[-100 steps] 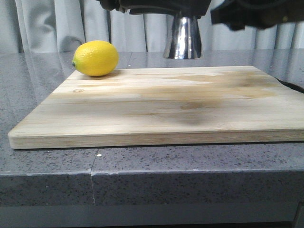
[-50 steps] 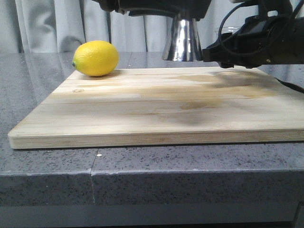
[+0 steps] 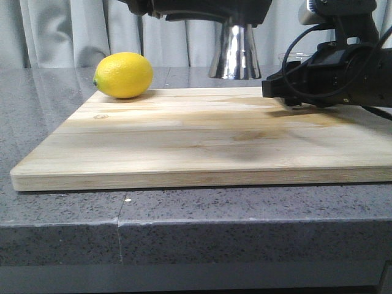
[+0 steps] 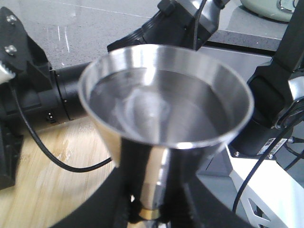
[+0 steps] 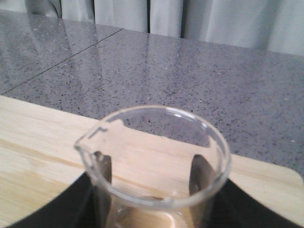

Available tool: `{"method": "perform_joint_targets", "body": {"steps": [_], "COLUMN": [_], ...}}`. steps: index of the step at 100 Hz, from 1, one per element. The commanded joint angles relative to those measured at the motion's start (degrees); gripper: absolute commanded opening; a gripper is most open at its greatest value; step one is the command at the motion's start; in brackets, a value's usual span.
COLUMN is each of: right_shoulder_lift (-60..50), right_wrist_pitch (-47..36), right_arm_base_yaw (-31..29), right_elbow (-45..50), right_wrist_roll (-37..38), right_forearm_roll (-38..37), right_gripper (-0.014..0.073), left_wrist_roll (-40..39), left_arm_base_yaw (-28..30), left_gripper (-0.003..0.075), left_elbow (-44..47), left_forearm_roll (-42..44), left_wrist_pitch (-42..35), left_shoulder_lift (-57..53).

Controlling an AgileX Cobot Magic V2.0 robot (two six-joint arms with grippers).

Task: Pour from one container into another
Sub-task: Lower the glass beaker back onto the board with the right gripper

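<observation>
The left hand (image 4: 149, 209) grips the steel jigger (image 4: 164, 118) at its gold-banded waist, holding it upright above the far edge of the cutting board (image 3: 202, 138). The right hand (image 5: 149, 190), reaching in low from the right, clasps the upright glass beaker (image 5: 154, 156) just above the board's far right part. A lemon (image 3: 124, 75) sits far left.

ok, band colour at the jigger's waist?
Gold, on the steel jigger; left wrist view shows it best.

Even, soft light; glare streaks the jigger (image 3: 234, 52), whose near rim blurs in the left wrist view.
</observation>
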Motion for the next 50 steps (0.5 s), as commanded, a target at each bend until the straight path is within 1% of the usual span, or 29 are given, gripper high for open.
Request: {"method": "perform_joint_targets", "body": {"steps": [1, 40, 45, 50], "right_shoulder_lift": [-2.5, -2.5, -2.5, -2.5], "right_wrist_pitch": [-5.5, -5.9, -5.9, -5.9], "right_arm_base_yaw": [-0.3, -0.3, -0.3, -0.3], "right_elbow": [-0.2, 0.3, 0.3, 0.3], "right_wrist_roll": [0.3, 0.3, 0.3, 0.3], "right_forearm_roll": [0.2, 0.2, 0.2, 0.2], "right_gripper": [0.0151, 0.0159, 0.0183, 0.0237], "left_wrist_roll": [-0.3, -0.3, -0.3, -0.3], "left_arm_base_yaw": [0.0, 0.0, 0.0, 0.0], "left_gripper": [-0.002, -0.0019, -0.0019, -0.0019], "left_elbow": [-1.5, -1.5, -1.5, -1.5], "left_forearm_roll": [-4.7, -4.7, -4.7, -4.7], "left_wrist_pitch": [1.9, 1.9, 1.9, 1.9], "left_shoulder_lift": [-2.5, -2.5, -2.5, -2.5]}}
